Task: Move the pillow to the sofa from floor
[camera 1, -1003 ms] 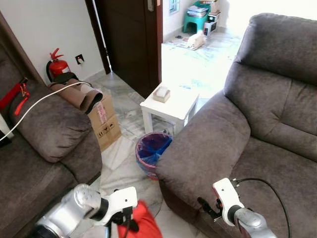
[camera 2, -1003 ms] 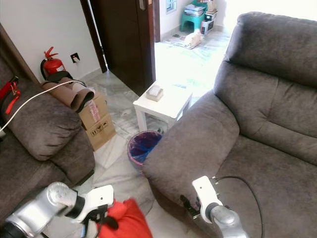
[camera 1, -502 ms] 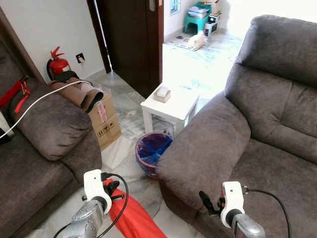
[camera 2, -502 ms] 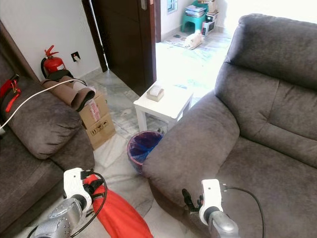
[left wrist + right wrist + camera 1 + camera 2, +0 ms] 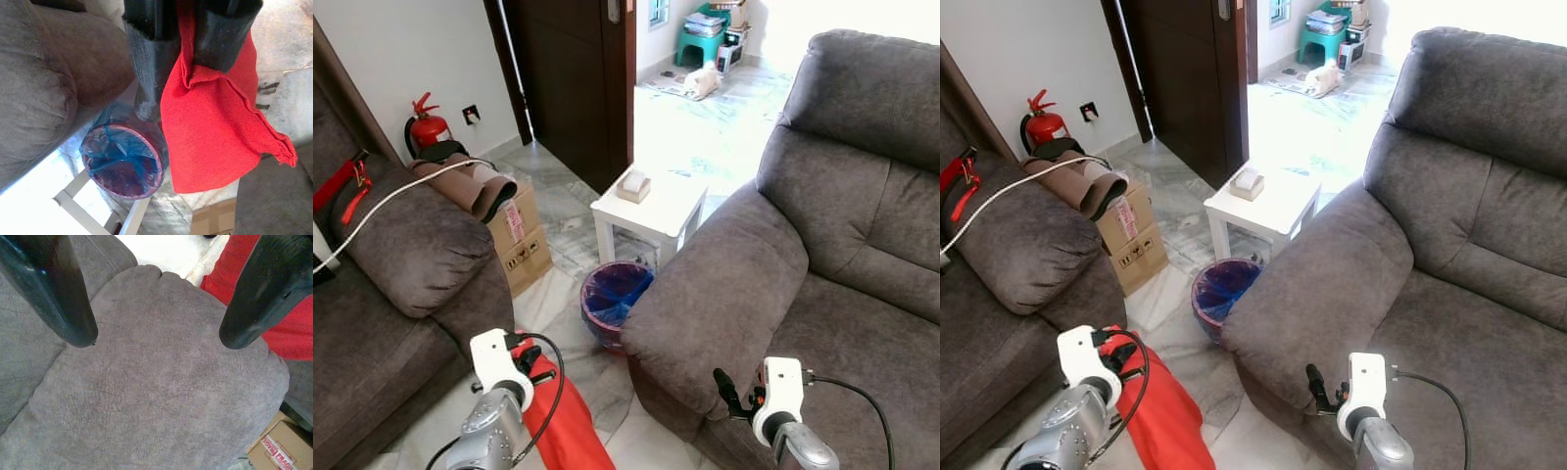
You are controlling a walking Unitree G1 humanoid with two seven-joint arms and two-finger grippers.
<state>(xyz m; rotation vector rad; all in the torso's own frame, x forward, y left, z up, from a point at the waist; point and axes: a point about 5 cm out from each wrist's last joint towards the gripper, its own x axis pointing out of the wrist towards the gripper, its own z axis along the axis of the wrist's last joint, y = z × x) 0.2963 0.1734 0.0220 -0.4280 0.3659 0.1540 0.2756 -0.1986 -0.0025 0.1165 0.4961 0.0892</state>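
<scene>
between the 2 sofas, low over the marble floor [image 5: 558,323], the left gripper [image 5: 193,73] has its jaws clenched on the top edge of the red pillow [image 5: 558,421] — it looks limp, more like an empty cover than a stuffed cushion. it hangs from the pinch with its long axis near vertical, free end pointing down at the floor, just beside the left sofa [image 5: 401,284] and short of the right sofa [image 5: 783,264]. the right gripper [image 5: 159,340] hovers over that sofa's arm, jaws released and holding nothing. the grip takes only a fold of cloth, so a quick swing could slip it free; the trailing end might also snag the blue-lined bin [image 5: 612,294] nearby or drag on the floor
</scene>
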